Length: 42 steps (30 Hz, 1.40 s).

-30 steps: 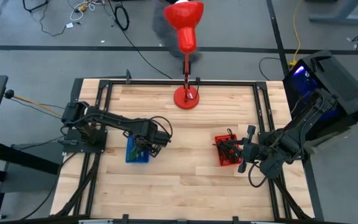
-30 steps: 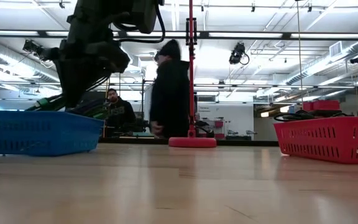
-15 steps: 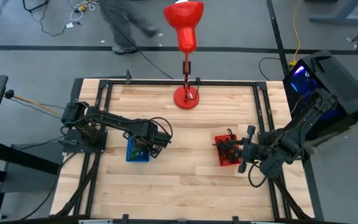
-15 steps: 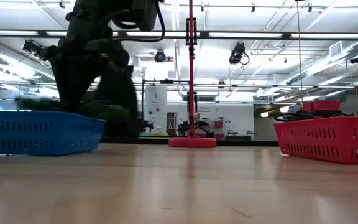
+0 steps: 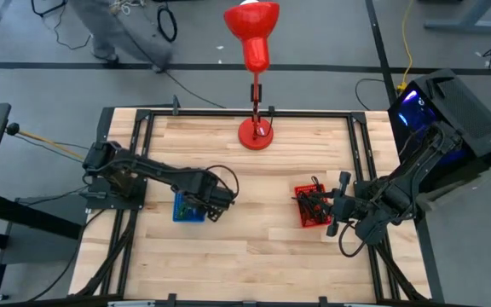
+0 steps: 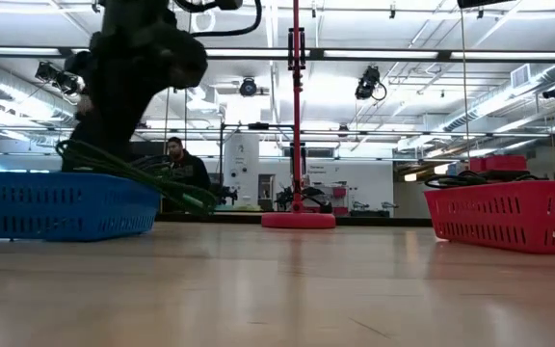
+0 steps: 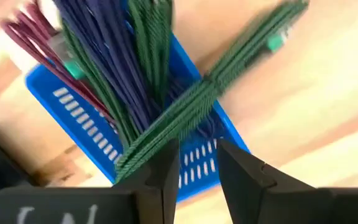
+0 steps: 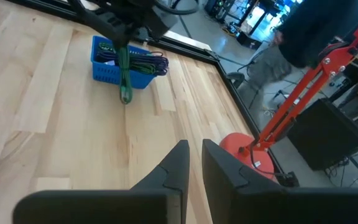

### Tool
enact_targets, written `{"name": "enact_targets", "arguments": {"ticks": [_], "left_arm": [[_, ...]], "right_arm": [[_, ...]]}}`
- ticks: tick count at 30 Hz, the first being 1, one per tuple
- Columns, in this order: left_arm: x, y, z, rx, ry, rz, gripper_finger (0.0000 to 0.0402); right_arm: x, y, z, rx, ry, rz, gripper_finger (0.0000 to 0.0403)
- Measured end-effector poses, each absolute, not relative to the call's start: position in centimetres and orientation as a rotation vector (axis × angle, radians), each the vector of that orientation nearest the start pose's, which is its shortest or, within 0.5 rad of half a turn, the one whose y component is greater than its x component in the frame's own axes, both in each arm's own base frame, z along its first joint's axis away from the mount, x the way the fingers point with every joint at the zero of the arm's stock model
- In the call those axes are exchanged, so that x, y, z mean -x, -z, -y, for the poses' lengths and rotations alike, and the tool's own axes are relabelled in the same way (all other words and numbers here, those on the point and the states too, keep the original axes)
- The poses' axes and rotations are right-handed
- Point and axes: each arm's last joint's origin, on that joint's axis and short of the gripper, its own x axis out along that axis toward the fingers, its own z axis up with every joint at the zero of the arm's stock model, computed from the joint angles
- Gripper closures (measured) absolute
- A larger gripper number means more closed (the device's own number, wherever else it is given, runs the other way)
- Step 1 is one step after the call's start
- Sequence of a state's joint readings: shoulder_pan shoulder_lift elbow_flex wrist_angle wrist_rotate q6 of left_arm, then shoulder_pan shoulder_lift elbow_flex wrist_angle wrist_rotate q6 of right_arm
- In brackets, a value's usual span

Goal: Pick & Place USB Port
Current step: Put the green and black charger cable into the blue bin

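Over the blue basket (image 5: 187, 207) on the left half of the wooden surface (image 5: 245, 247), the left gripper (image 5: 212, 201) holds nothing, its two dark fingers (image 7: 166, 171) part open above a green cable. From the right wrist view the green cable (image 8: 124, 78) lies across the basket and trails over the basket's edge, its loose end sticking out above the wood just beside the basket (image 8: 120, 68). In the low view the cable (image 6: 152, 173) slopes out over the basket's rim (image 6: 61, 204). More cables, purple and dark red, lie in the basket under it.

The right gripper (image 5: 337, 205) waits at the right side, just beside the red basket (image 5: 312, 207), which holds dark cables; its fingers (image 8: 176, 165) stand close together with nothing between them.

A red lamp (image 5: 254, 77) stands at the far edge of the surface. A person (image 6: 186, 169) shows in the room beyond.
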<state>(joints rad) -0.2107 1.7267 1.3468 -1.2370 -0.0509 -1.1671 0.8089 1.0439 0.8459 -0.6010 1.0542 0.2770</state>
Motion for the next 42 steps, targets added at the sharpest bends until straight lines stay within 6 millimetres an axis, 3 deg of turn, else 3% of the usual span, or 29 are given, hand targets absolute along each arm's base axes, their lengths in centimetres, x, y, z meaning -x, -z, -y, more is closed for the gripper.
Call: {"name": "enact_targets", "arguments": {"ticks": [7, 33, 42], "left_arm": [[-29.27, -23.29, 7.29, 0.628, -0.805, -1.48, 0.0294], [-29.33, -23.3, 6.99, 0.551, -0.855, -1.416, 0.0294], [-29.6, -23.28, 6.69, 0.508, -0.793, -1.426, 0.0294]], "right_arm": [[-15.38, -28.34, -12.47, 0.374, 0.293, -0.436, 0.0356], [-15.42, -28.4, -12.52, 0.363, 0.295, -0.429, 0.0356], [-15.43, -28.41, -12.52, 0.362, 0.295, -0.429, 0.0356]]}}
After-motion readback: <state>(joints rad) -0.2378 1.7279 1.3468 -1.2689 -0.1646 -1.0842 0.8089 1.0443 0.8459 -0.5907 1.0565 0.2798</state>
